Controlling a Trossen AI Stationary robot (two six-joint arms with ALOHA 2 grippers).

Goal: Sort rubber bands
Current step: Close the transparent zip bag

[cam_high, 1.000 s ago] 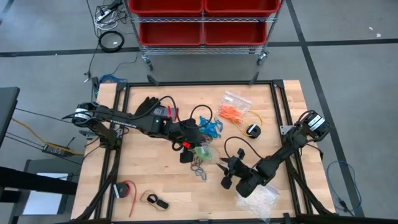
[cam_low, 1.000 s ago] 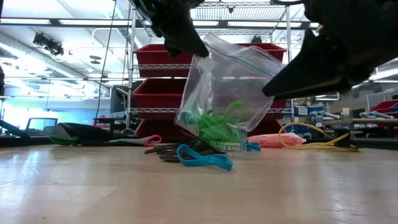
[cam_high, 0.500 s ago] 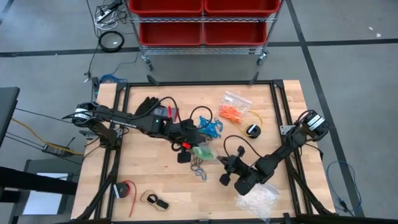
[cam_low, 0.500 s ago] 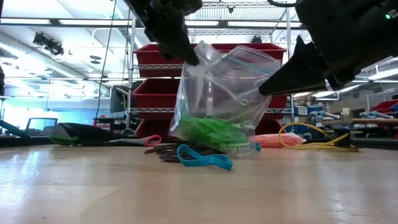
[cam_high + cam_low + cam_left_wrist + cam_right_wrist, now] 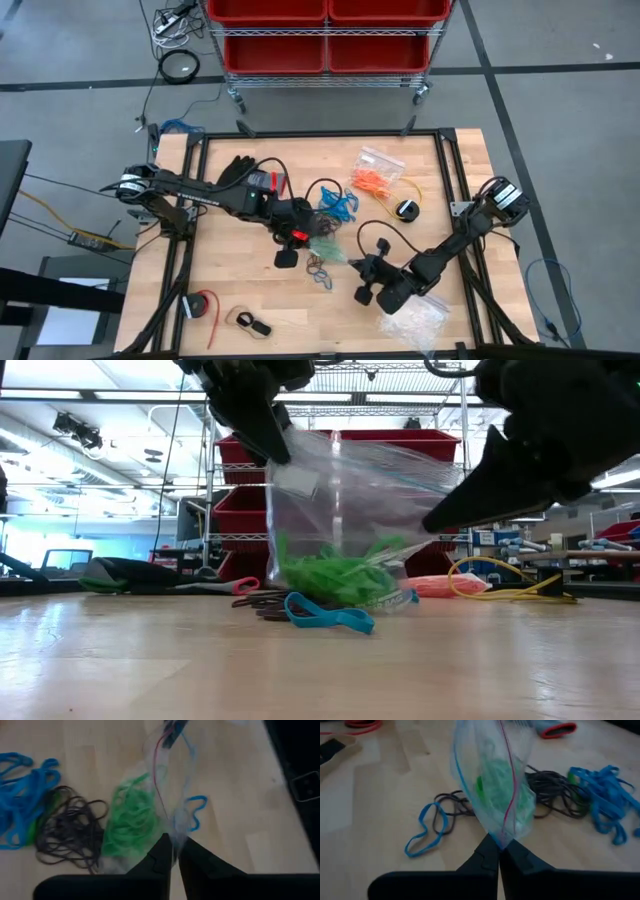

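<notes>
A: Rubber bands first. We see green bands (image 5: pixel 335 575) bunched in the bottom of a clear bag (image 5: pixel 350 490) that hangs upright over the middle of the table (image 5: pixel 150 660).

B: Loose ones? We've got a blue pile (image 5: pixel 338 203) just beyond the bag, black bands (image 5: pixel 555 795) beside it, and a single blue loop (image 5: pixel 325 612) flat on the table in front.

A: Orange bands (image 5: pixel 372 180) sit in another bag farther back, well apart.

B: Left tool (image 5: pixel 173 851)?

A: We see its fingers pinched nearly together on one top edge of the bag.

B: Right tool (image 5: pixel 499 851)?

A: Closed tight on the opposite edge. So the bag is strung between both tools, its bottom touching or just above the table; we can't tell which.

B: A bag of whitish pieces (image 5: pixel 418 318) lies by the right arm.
</notes>
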